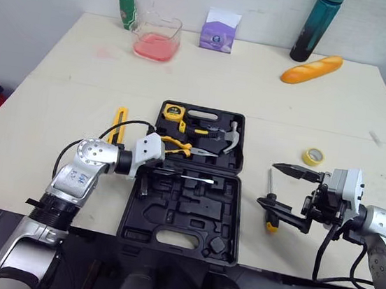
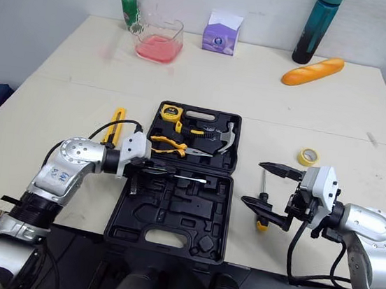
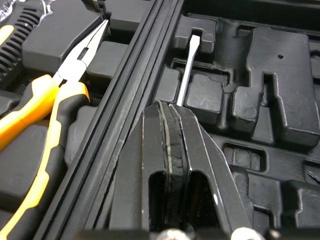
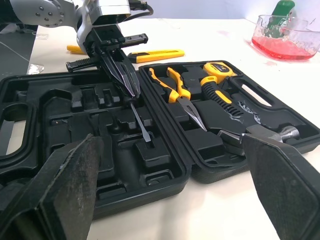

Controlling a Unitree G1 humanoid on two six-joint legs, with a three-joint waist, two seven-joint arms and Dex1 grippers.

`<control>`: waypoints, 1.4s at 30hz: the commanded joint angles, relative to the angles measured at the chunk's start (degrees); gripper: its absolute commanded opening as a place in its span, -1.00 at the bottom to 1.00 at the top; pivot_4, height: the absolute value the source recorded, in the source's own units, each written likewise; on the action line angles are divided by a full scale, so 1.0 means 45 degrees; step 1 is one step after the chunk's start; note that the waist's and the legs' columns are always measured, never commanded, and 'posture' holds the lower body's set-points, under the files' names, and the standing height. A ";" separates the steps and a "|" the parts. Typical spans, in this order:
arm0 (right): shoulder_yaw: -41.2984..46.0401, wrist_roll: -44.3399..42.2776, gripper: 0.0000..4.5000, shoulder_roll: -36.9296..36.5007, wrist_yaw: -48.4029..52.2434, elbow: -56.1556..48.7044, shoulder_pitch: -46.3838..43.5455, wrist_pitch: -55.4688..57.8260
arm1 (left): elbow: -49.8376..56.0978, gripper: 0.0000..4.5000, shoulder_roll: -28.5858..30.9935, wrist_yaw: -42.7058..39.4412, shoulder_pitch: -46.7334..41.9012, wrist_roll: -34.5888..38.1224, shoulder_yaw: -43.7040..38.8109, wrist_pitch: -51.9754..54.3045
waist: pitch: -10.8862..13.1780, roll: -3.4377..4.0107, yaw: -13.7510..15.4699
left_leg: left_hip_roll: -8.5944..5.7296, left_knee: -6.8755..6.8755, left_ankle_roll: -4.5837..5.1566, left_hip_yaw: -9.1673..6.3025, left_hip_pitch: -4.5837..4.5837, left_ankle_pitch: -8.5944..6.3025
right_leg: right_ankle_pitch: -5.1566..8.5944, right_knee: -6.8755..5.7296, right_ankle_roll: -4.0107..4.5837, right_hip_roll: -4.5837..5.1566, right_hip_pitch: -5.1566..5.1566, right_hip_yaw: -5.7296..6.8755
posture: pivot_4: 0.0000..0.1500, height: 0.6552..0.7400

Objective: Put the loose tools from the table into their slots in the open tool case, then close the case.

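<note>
Black plastic tool case [image 1: 168,230] lies open near the front edge of the pale desk [image 1: 65,93], head view first. Far half holds a tape measure [image 1: 173,111], orange-handled pliers [image 1: 177,145] and a hammer [image 1: 230,136]; near half is moulded slots. Left pincer [image 1: 168,174] reaches in from the case's left side, fingers together, clamped on a flat-blade screwdriver [image 1: 199,180]; its bare shaft lies over the near half just beside the hinge, tip toward the robot's right. Right pincer [image 1: 266,183] hangs just right of the case, fingers well apart, gripping nothing. A second screwdriver [image 1: 271,225] with a black-and-yellow handle lies on the desk under those fingertips; touching or not, cannot tell. Yellow tape roll [image 1: 312,156] sits near it, farther back. Yellow utility knife [image 1: 117,122] lies on the desk left of the case. Along the back: green bottle [image 1: 127,8], glass container [image 1: 157,38] of red liquid, purple box [image 1: 218,33], teal bottle [image 1: 319,22], bread loaf [image 1: 311,69]. Left wrist view: the two fingers [image 3: 150,165] are pressed tight, the shaft comes out from between their tips and the blade end sits in a narrow slot of the tray; the pliers lie left of the hinge ridge. Right wrist view: that arm's own finger pads [image 4: 65,190] stand spread wide; beyond them the left pincer points down at the slotted half with the shaft slanting onto it, the knife on the desk behind it.
</note>
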State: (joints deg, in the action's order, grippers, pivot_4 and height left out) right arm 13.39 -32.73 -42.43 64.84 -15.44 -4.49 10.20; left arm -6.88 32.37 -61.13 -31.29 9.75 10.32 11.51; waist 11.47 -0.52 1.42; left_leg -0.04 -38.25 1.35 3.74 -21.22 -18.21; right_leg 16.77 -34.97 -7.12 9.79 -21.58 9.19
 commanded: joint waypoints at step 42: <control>0.3176 0.0279 1.00 -0.1555 -0.0102 0.2139 0.0702 -0.0791 | 0.1193 -0.70 0.2047 -0.0071 0.1831 0.1916 -0.3837 -0.1339 | -0.0301 0.0141 -0.0017 | 0.0054 0.0022 -0.0003 0.0013 0.0077 -0.0111 | 0.0006 0.0128 0.0007 -0.0054 0.0099 -0.0003 | 1.00 1.00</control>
State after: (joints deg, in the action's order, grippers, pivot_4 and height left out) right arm 23.03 -31.95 -47.68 63.96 -7.64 -1.65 8.43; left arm -2.33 40.26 -61.20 -24.28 16.38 -2.64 8.08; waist 10.12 0.11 1.34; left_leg 0.18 -38.18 1.36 3.80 -20.99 -18.71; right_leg 16.79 -34.38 -7.10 9.55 -21.24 9.18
